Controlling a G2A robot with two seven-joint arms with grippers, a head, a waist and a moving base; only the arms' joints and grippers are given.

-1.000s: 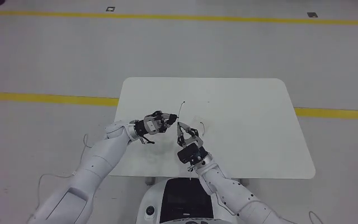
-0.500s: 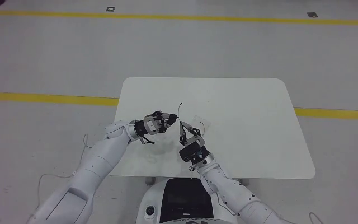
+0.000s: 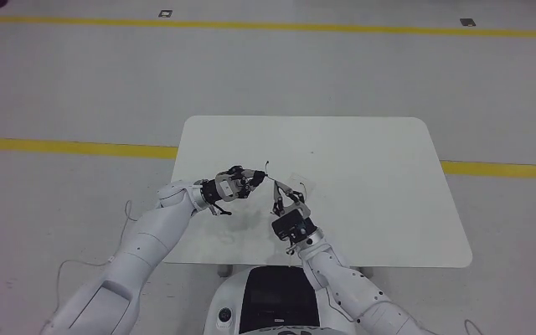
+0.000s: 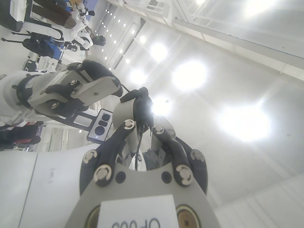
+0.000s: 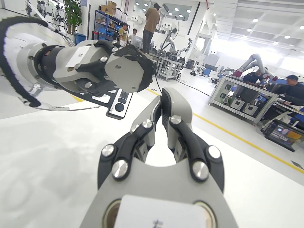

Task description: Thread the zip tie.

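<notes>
**Figure. Two-armed threading of the zip tie, pulling-through stage.** The left gripper and the right gripper were held close together over the near left part of the white tabletop, with their tips almost facing each other.

In the left wrist view, the left fingers were closed on the zip tie, a thin dark strand that ran down between them toward the palm. In the top view, a free length of the strand stood out beyond the left gripper, curving away from the robot.

In the right wrist view, the right fingers were pressed pad to pad. A fine dark strand rose from their tips toward the left gripper, so they were judged to be pinching the tie as well. The pictures did not show which gripper held the head and which the tail.

*Step in hand (judged):* the tie was already through, and the right gripper was pulling it away from the left gripper. No closed loop could be made out, but the tie was taken as threaded and the task as at a late stage.

*Next move (judged):* it called for further pulling rather than alignment. The right gripper would keep drawing back along the strand's own line, while the left held still. Both grips would need to stay firm, because the thin strand was likely to flex and miss the slot.
</notes>
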